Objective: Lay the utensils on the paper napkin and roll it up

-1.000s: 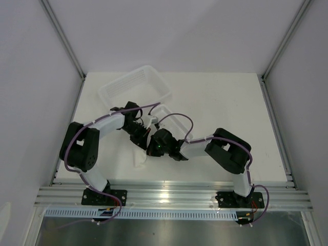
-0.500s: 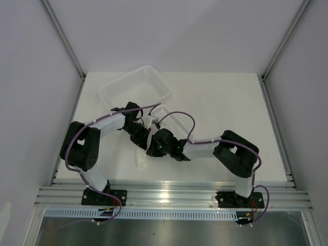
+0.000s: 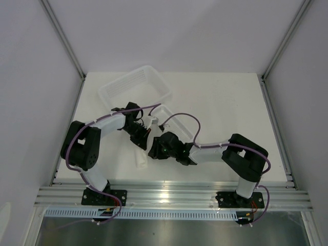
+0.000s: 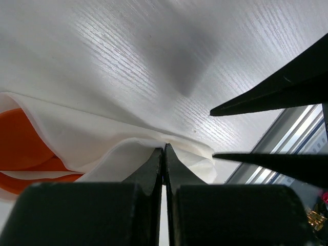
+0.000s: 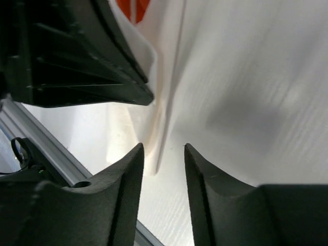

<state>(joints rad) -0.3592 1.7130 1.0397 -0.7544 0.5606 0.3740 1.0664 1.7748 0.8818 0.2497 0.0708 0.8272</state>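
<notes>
Left gripper apparently pinches napkin closed.

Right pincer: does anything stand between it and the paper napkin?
Nothing visible does. The open right pincer has the edge of the paper napkin at the gap between its fingers. The left pincer, shut on a napkin fold, sits to one side, not in the path.

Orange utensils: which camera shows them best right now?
Left wrist. The utensils show as a broad orange patch tucked inside the fold of the paper napkin, at the left edge. Right wrist catches only a small orange sliver at its top edge. Top external: the arms mostly cover them, so only a small bit of orange can be made out.
</notes>
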